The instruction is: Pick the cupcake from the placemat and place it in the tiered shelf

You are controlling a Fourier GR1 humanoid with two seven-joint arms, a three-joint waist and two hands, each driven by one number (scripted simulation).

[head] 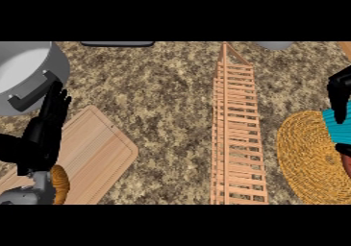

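**Cupcake in hand at the counter's right edge**

At the far left a grey pot (21,72) sits on the speckled counter (164,120). Just below it the left hand (43,132) rests with fingers straight and relaxed, above a wooden cutting board (100,153). Further right stands the slatted tiered shelf (238,134). Beside it lies the woven yellow placemat (313,158). Over the mat's right side, the right hand (343,93) curls its fingers round the cupcake (343,129), teal wrapper showing.
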